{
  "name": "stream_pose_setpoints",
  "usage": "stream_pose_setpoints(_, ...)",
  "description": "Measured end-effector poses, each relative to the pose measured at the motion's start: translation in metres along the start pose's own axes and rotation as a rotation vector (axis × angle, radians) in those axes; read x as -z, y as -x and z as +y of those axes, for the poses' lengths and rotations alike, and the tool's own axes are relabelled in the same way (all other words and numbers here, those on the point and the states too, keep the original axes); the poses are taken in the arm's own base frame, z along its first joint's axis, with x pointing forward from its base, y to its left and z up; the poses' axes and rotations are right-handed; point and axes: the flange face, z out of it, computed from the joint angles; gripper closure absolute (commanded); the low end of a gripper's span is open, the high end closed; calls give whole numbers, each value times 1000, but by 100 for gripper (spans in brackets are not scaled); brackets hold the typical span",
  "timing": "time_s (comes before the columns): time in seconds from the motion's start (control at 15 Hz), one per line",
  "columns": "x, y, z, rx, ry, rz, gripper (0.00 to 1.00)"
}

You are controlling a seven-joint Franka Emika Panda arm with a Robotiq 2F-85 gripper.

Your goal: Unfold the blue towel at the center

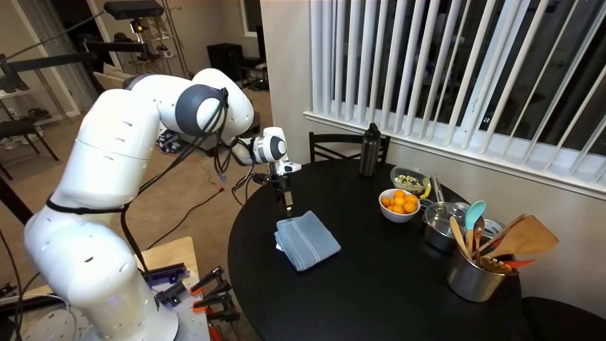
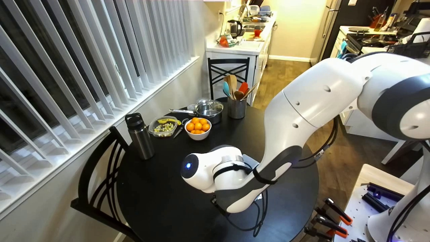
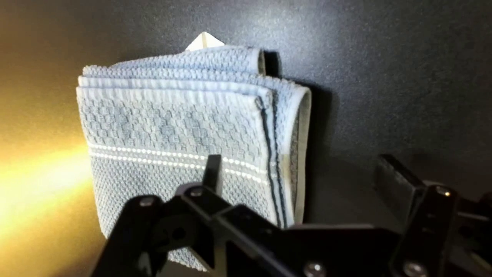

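Wrist view: tool [image 3: 301, 173] spread wide over one edge of the folded blue towel [image 3: 165, 123]

The fingers [image 3: 212, 173] stand far apart and grip nothing. In that view the left one crosses the towel and the right one is past its edge, over bare bench [image 3: 369, 88]. Whether either touches the cloth I cannot tell. The towel lies folded in layers, with a double white stripe and a white tag [image 3: 203, 40] poking out at its far edge.

In an exterior view the Franka Panda arm [image 1: 113, 147] rises at the near left, bends high at the elbow and drops to the right, its tool pointing down by the towel's far left edge. In an exterior view the wrist [image 2: 205, 169] hides most of the towel, a blue light glowing on its end.

The bench is round and black, the towel left of its middle. Toward the window side stand a steel bottle [image 1: 370, 154], a clear food container [image 2: 152, 128], a white bowl [image 1: 396, 217] of oranges [image 1: 399, 201], a steel saucepan [image 2: 215, 118] and a steel utensil crock [image 1: 473, 284]. Vertical blinds [image 1: 402, 61] hang over dark glass. Beyond the far chair [image 2: 228, 61] is a kitchen counter [image 2: 231, 50] with an electric kettle [image 2: 234, 28]; carpet [image 1: 175, 203] covers the floor left of the bench.
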Motion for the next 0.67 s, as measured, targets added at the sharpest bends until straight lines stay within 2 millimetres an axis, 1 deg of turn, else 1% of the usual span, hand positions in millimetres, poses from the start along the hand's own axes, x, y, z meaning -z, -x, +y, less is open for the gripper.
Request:
stream_pose_setpoints(0.2, -18, -9, -3, -11, 23, -22, 0)
stream_pose_setpoints(0.33, -26, -13, -4, -16, 42, -35, 0)
stream_pose_setpoints(0.67, -33, -21, -5, -27, 92, -55, 0)
